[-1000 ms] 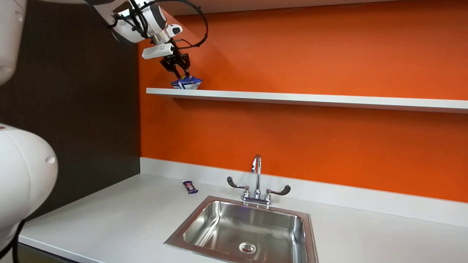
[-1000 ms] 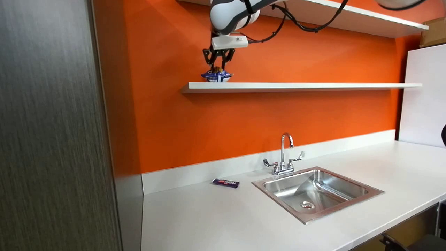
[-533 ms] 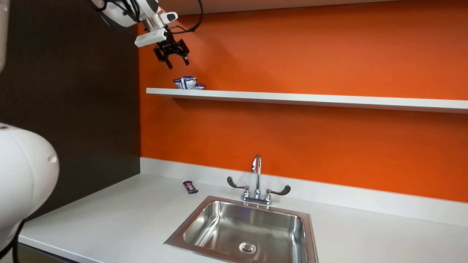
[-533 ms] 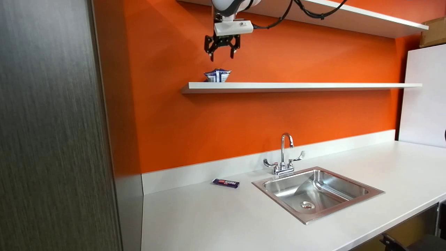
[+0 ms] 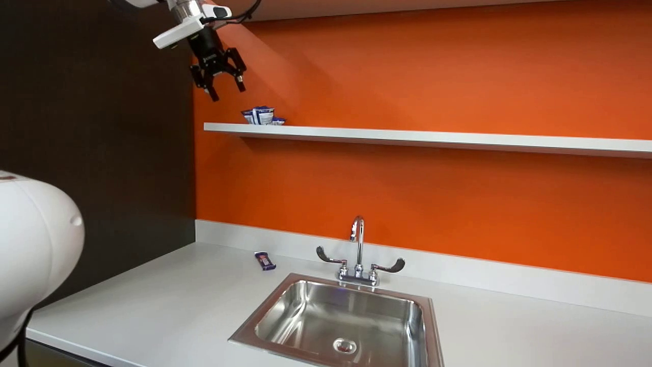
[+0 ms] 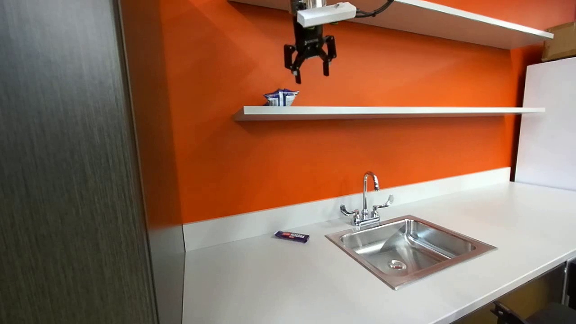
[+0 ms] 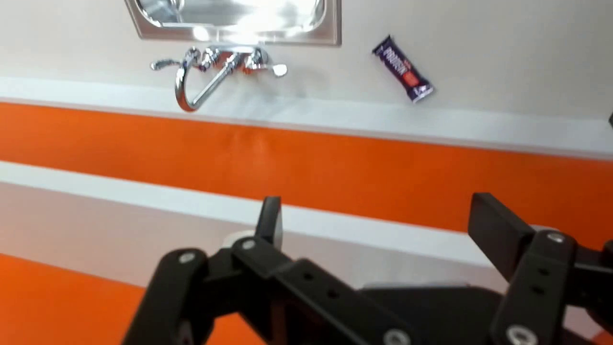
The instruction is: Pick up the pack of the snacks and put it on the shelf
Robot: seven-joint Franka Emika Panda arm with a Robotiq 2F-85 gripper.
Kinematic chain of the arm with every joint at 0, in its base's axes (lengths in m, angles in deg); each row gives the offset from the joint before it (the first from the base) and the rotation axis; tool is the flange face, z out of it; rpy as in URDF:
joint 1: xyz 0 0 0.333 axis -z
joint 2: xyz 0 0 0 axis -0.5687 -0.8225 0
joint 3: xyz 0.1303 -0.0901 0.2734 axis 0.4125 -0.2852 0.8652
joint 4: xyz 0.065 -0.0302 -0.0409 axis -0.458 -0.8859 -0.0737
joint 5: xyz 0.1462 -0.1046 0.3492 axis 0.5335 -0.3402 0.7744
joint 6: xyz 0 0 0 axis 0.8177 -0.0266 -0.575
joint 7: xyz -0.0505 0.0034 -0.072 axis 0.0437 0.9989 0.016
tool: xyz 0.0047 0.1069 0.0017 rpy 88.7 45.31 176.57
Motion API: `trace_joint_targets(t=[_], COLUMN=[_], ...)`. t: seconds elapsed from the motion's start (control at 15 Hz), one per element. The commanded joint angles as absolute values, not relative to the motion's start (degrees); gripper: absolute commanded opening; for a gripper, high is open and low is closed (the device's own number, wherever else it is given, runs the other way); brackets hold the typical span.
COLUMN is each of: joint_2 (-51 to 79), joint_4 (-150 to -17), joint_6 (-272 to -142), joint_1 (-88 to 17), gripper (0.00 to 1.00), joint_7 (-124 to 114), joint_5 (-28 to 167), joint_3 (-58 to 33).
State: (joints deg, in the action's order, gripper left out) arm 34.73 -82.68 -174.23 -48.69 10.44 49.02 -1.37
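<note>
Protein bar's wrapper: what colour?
The protein bar's wrapper is dark purple with white lettering and a red-orange patch, clearest in the wrist view.

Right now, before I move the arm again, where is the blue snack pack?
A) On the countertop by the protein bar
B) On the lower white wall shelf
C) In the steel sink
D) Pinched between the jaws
B, since both exterior views show the blue snack pack on the lower white wall shelf, with the open jaws above it and not touching it.
</note>
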Motion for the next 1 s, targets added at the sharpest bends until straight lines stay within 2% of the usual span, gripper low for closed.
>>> trace_joint_targets(t=[0.0, 0.4, 0.93], joint_2=[44.9, 55.15, 60.71], joint_4=[-96.78, -118.11, -139.12], joint_6=[-171.38, -175.61, -193.43], joint_1=[-46.26, -45.44, -40.75], gripper=[1.0, 1.0, 1.0], joint_7=[3.79, -11.14, -11.19], joint_5=[54.42, 63.69, 64.19], joint_3=[-0.9, -4.15, -8.08])
